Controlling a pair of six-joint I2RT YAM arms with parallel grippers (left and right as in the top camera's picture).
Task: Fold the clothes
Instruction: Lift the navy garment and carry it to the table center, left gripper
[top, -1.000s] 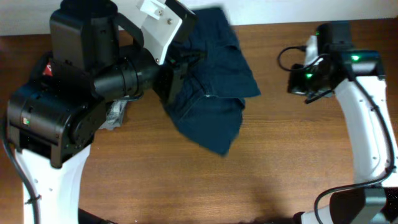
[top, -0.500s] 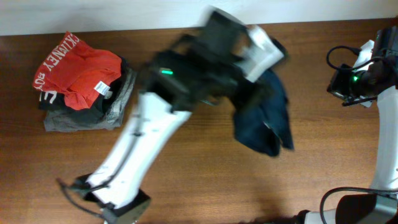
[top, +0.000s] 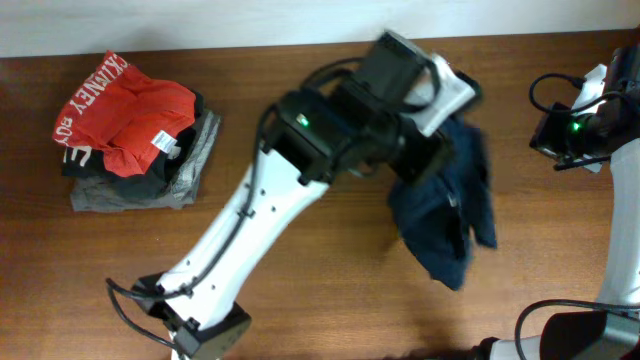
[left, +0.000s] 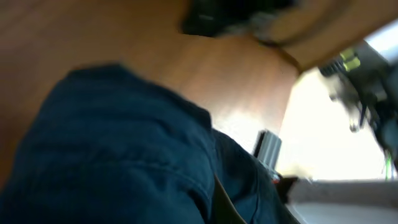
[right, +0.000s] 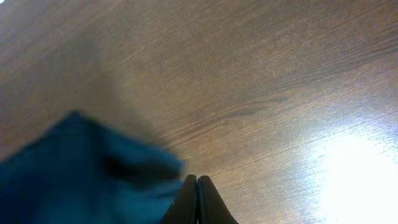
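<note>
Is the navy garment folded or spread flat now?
Neither: the navy garment is a crumpled, elongated bunch with uneven edges, no neat fold; its top is hidden under the left arm.

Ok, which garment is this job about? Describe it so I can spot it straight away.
Look at the right half of the wooden table, under the end of the left arm stretched across it. The large dark navy-blue garment is bunched there. It is plain, unlike the red lettered garment and the grey folded one stacked far left.
</note>
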